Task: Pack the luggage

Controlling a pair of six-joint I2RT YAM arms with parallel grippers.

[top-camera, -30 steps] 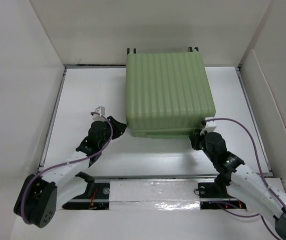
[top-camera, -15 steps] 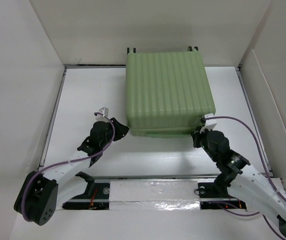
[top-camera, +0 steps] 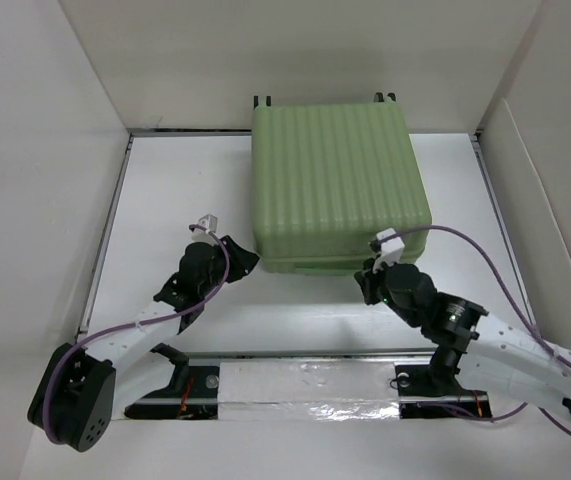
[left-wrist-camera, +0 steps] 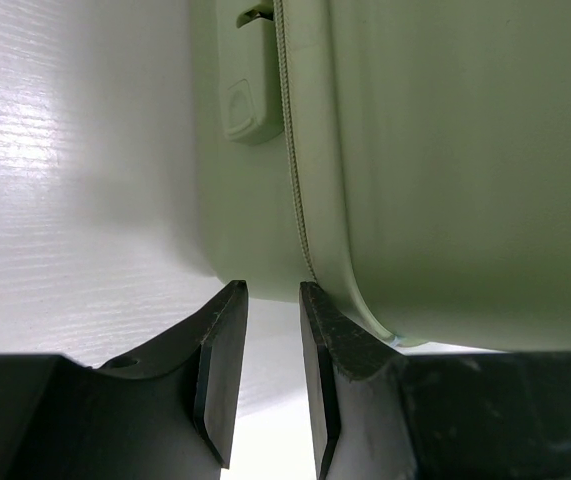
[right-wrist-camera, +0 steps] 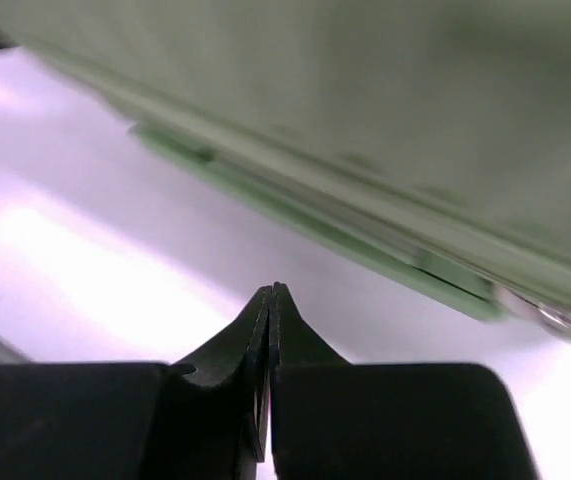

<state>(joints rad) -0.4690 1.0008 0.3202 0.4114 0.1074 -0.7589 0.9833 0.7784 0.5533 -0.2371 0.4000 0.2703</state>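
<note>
The light-green ribbed suitcase lies flat and closed at the back middle of the table, wheels toward the far wall. My left gripper is at its near left corner. In the left wrist view its jaws stand a narrow gap apart with nothing between them, the right finger right under the suitcase by the zipper seam. My right gripper is shut and empty, just in front of the suitcase's near edge. In the right wrist view its tip points at the blurred suitcase side.
White walls enclose the table on the left, back and right. A metal rail with silver tape runs along the near edge between the arm bases. A purple cable loops above the right arm.
My right gripper has moved left along the suitcase's near edge, away from the near right corner. My left gripper has crept slightly toward the near left corner.
</note>
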